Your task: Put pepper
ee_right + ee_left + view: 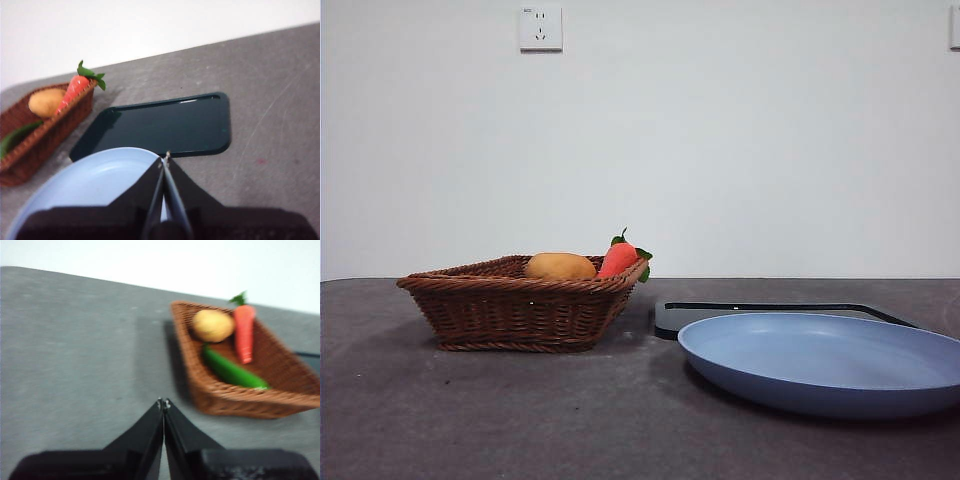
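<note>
Left gripper (163, 402) on my feed: jaws pressed together, tips meeting, nothing between them, hanging above bare grey desk (75, 350) w/ the wicker basket (235, 400) near but apart from it. Right gripper (164, 159): jaws likewise closed on nothing, tips over the far rim of the blue plate (90, 185), just short of the dark tray (160, 125). Neither arm shows in the front view.

Pepper (231, 370) lies inside the basket, flat on its floor along the near wall, glossy green, one end close under the potato (213, 325); can't tell if they touch. Left wrist pic is blurry. In the right wrist view only a bit of the pepper shows over the basket wall. Carrot (244, 332) leans beside the potato, leafy top sticking over the basket rim. From the front I can't see the pepper at all, only potato and carrot above the rim.

Basket sits toward the desk's left side, plate toward the right near the front edge, dark tray flat just behind the plate, btwn plate & basket. Wall socket (540, 28) on the white wall behind.
</note>
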Robot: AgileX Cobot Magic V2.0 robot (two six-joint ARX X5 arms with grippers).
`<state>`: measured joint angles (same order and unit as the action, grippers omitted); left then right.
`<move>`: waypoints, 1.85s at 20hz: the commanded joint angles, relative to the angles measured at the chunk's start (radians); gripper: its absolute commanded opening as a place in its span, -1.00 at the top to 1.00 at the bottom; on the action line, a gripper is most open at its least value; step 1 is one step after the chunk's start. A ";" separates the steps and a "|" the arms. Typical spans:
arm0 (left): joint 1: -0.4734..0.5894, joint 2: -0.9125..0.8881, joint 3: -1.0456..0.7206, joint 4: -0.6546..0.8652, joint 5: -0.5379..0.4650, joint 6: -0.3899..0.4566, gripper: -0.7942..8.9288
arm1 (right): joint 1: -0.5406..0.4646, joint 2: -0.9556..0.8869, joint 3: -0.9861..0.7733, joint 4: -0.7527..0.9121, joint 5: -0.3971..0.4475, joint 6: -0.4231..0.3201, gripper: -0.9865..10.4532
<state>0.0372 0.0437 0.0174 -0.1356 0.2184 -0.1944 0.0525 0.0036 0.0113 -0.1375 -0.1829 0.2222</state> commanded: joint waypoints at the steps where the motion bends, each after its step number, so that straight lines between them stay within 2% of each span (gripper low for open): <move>1: 0.003 -0.003 -0.008 0.052 0.060 -0.117 0.82 | 0.003 -0.002 0.010 0.027 -0.010 0.158 0.82; 3: 0.003 -0.003 0.006 0.058 0.076 -0.168 0.82 | 0.003 -0.001 0.028 0.053 -0.035 0.198 0.82; 5: 0.003 0.002 0.032 0.043 0.077 -0.204 0.82 | 0.003 0.006 0.063 0.057 -0.048 0.203 0.82; 10: 0.003 0.035 0.140 -0.047 0.077 -0.206 0.82 | 0.003 0.077 0.172 0.045 -0.051 0.203 0.82; 13: 0.003 0.082 0.223 -0.107 0.078 -0.194 0.82 | 0.003 0.158 0.257 -0.005 -0.054 0.178 0.82; 18: 0.003 0.196 0.381 -0.238 0.143 -0.104 0.82 | 0.003 0.323 0.443 -0.214 -0.055 0.075 0.82; 26: 0.003 0.387 0.579 -0.480 0.272 0.093 0.82 | 0.003 0.560 0.747 -0.603 -0.062 -0.085 0.82; 31: 0.002 0.482 0.652 -0.602 0.340 0.147 0.82 | 0.003 0.652 0.874 -0.815 -0.081 -0.190 0.82; 34: 0.003 0.489 0.658 -0.601 0.340 0.146 0.81 | 0.003 0.660 0.877 -0.833 -0.080 -0.196 0.82; 35: 0.003 0.489 0.658 -0.600 0.340 0.146 0.75 | 0.003 0.660 0.877 -0.832 -0.080 -0.197 0.77; 37: 0.003 0.489 0.658 -0.598 0.340 0.143 0.34 | 0.003 0.663 0.877 -0.830 -0.080 -0.196 0.56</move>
<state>0.0372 0.5301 0.6613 -0.7464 0.5533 -0.0669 0.0525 0.6624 0.8730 -0.9756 -0.2615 0.0334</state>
